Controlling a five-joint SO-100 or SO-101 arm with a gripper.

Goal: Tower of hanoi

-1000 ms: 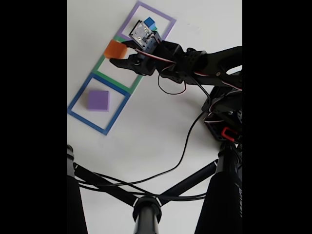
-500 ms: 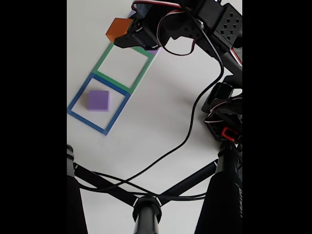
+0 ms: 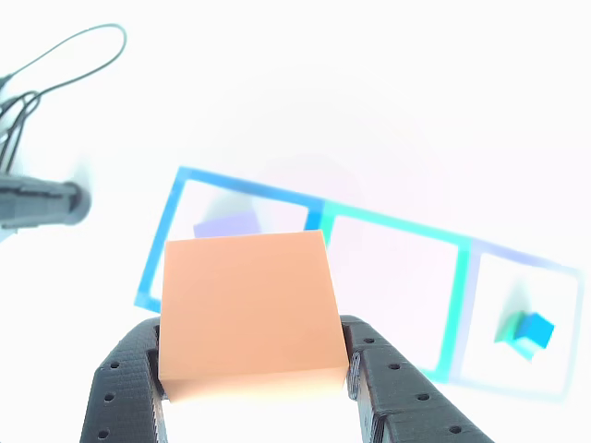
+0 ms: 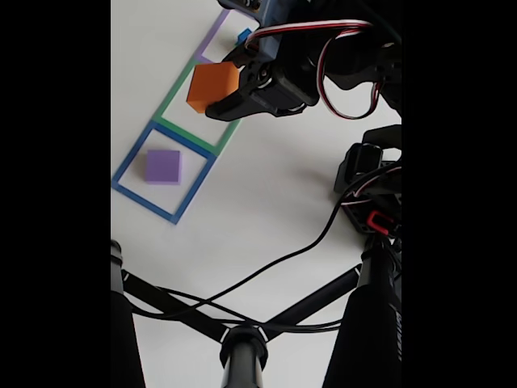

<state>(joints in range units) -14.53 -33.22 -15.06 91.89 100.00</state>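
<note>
Orange and square-faced, the plastic block (image 4: 212,86) is pinched between the two black fingers of the claw (image 4: 220,90), carried clear of the white table (image 4: 266,202) above the green tape-outlined square (image 4: 166,109) in the fixed view. The other view looks down past the block (image 3: 245,314) with a black finger against each of its sides, and the grip looks even, with no visible tilt.

The flat purple square block (image 4: 163,166) lies inside the blue tape-outlined square (image 4: 129,166), set about the middle of that frame. The small blue cube (image 4: 244,35) sits in the purple tape-outlined square (image 4: 212,36) at the far end, partly hidden by the arm in the fixed view and plain at the right of the other view (image 3: 530,332).

My guess is that the orange block is meant for the top of the purple block in the blue frame, since it is narrower than that block and can go on top of it. To place it well, I would bring it over the middle of the purple block, turn its edges parallel to that block's and lower it straight until its base rests flat before the fingers part. They should open only enough to free the sides, then lift straight up so neither one drags the block. The black cable (image 4: 307,242) lies well away from the frames and should not interfere.
</note>
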